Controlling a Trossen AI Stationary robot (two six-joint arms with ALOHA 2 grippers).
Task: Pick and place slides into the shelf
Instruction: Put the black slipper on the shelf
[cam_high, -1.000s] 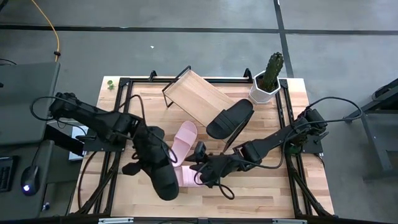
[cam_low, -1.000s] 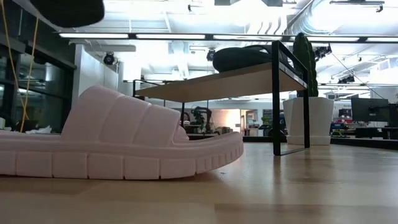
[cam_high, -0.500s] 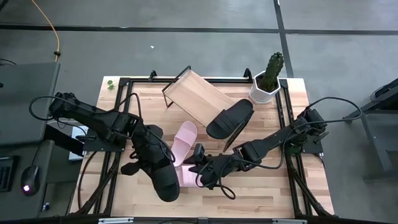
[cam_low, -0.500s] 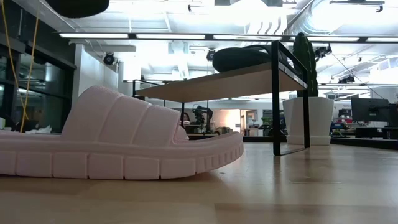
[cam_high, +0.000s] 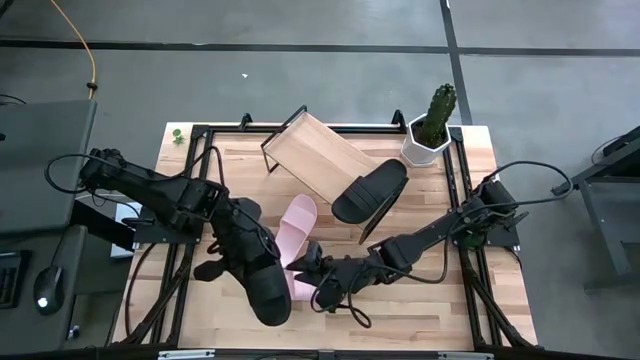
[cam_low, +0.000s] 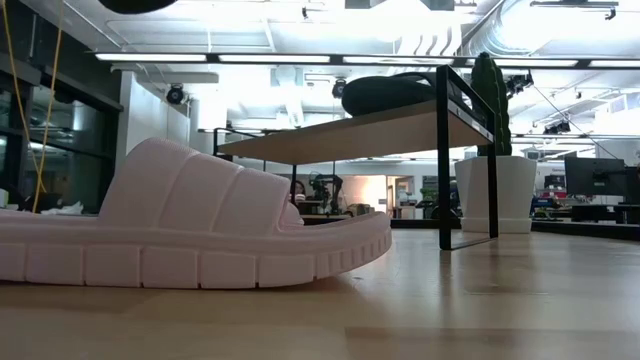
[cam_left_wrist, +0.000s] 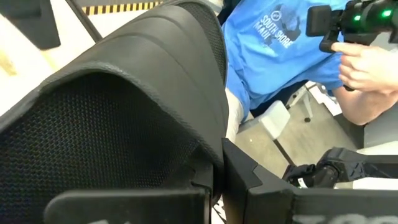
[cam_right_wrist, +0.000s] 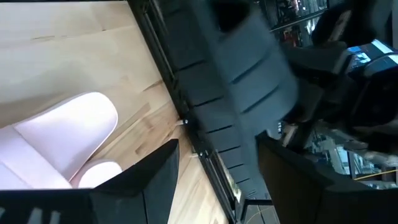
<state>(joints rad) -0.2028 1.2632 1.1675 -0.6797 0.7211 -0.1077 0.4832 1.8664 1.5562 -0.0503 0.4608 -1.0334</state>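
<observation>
black slide (cam_high: 370, 190) already sits on our shelf (cam_high: 318, 152), while our left gripper (cam_high: 243, 262) clamps a second black slide (cam_high: 263, 285) aloft and our spread right gripper (cam_high: 312, 283) nears two pink slides (cam_high: 296, 226) on the table (cam_high: 420, 305).

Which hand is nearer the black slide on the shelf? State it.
Right. The right hand sits open below the black slide on the shelf; the left hand, shut on another black slide, lies farther left.

White print on a person's blue T-shirt (cam_left_wrist: 273, 43), seen in the left wrist view beyond the surface, reads "SOUTH SHORE" on its top line. The smaller lines beneath it are too blurred to make out. No other lettering, brand or number is legible anywhere.
</observation>
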